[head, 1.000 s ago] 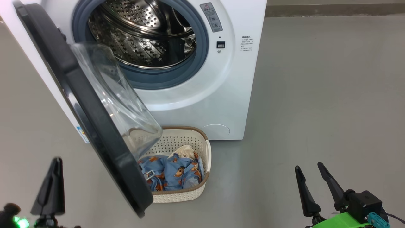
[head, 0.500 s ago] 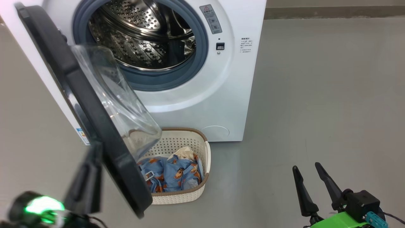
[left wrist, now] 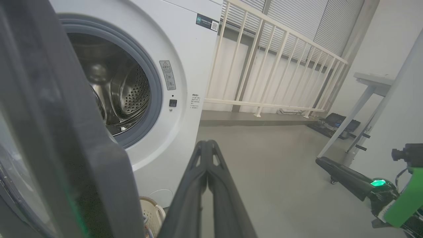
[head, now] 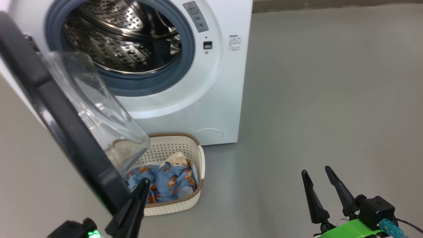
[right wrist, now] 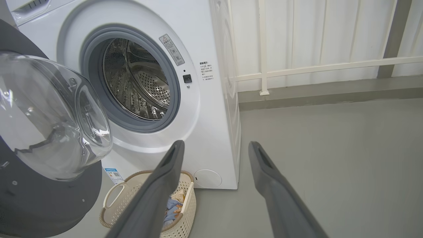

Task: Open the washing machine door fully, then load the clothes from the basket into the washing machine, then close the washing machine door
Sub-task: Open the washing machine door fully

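The white washing machine stands at the upper left, its steel drum exposed. The washing machine door hangs part-way open toward me, its glass bowl over the basket. This cream basket sits on the floor against the machine's front and holds the blue bear-print clothes. My left gripper is shut and empty, its tip at the door's lower rim, in front of the basket. In the left wrist view the door stands just left of the left gripper. My right gripper is open and empty, well right of the basket.
Bare grey floor spreads to the right of the machine. A white railing runs behind it. A table leg and a black case stand farther right.
The head camera has shifted, sliding the scene left. My left gripper has swung from left of the door rightward to its lower rim. The right gripper has held its pose.
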{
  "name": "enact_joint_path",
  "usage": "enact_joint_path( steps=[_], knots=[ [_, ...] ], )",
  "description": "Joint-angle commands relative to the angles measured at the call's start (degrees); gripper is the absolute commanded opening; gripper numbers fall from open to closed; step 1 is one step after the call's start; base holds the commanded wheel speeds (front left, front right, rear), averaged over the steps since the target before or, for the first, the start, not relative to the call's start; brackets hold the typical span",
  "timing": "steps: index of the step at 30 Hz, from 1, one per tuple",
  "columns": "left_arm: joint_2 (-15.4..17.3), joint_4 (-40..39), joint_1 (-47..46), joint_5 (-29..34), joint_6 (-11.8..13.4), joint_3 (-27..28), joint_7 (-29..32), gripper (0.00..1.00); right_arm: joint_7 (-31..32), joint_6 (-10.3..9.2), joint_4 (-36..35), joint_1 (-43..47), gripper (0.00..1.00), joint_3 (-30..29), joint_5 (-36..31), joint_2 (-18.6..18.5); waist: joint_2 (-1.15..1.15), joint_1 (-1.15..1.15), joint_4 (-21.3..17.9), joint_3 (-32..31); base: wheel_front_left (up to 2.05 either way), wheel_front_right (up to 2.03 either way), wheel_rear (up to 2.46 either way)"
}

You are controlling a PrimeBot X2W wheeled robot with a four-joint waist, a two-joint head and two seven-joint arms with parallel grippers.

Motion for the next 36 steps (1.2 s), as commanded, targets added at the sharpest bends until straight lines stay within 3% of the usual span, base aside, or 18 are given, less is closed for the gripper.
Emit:
enact_joint_path(
  steps=[1,16,36],
  knots=[
    [1.08,0.72,-1.69,-1.17,-0.15,1.13,-1.13,0.0,-0.7,0.09,-1.7,-1.68,1.0,1.67,0.44,-0.17,0.0,0.0,-1.28,0.83,0.0,0.0,0.0],
    [1.36,11.66,-3.37,-3.84,-0.15,2.27,-4.06,0.0,-0.7,0.09,-2.49,-1.72,1.0,1.83,0.95,-0.17,0.0,0.0,-1.62,2.25,0.0,0.0,0.0],
    [2.54,15.67,-3.74,-4.88,0.03,8.81,-4.71,0.0,-0.7,0.09,-0.79,-2.84,1.0,1.86,2.07,-0.17,0.0,0.0,7.77,2.14,0.0,0.0,0.0]
  ],
)
